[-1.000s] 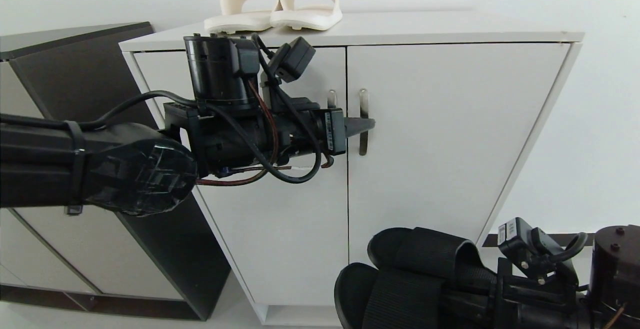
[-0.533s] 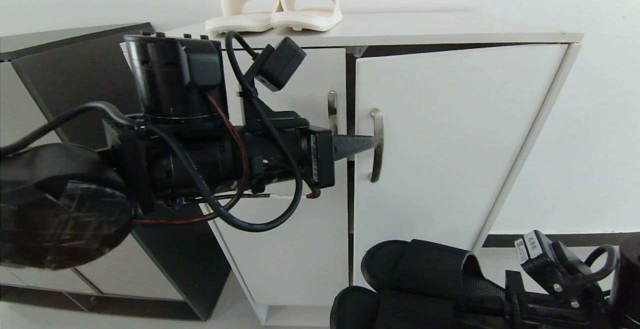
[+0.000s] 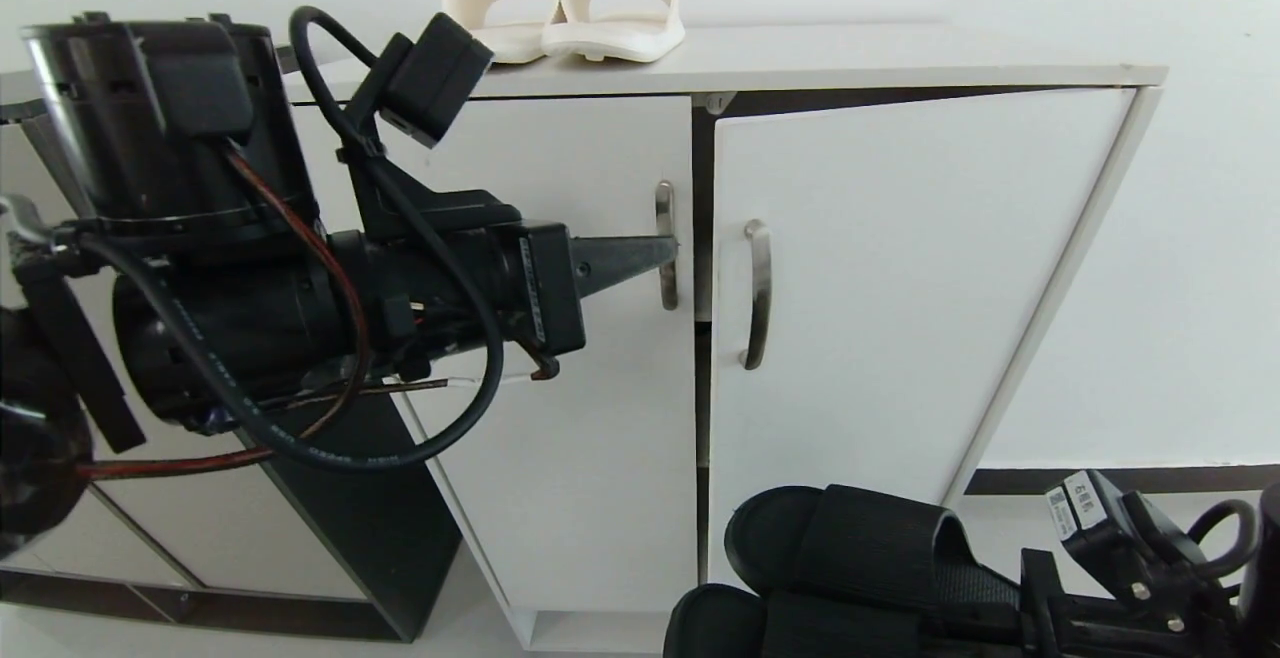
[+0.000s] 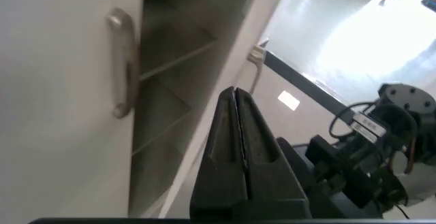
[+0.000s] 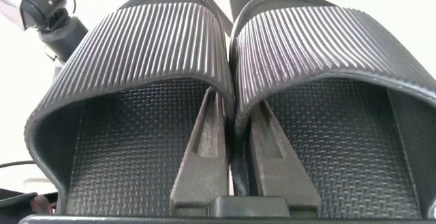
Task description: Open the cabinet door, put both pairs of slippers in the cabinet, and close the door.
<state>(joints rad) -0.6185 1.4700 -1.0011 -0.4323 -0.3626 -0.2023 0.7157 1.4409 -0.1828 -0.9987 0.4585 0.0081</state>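
Left gripper [image 4: 235,94] fingers pressed together, empty. Right gripper [image 5: 235,108] fingers pinch two black slippers [image 3: 850,548] (inner walls) — two cream slippers [image 3: 565,13] sit atop the cabinet [image 3: 900,48].

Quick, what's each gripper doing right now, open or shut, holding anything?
Left gripper: shut, holding nothing.
Right gripper: shut on the black slippers.

Cabinet door [image 3: 900,288] ajar, cream slippers [image 3: 610,38] on top, black slippers [image 3: 850,548] below
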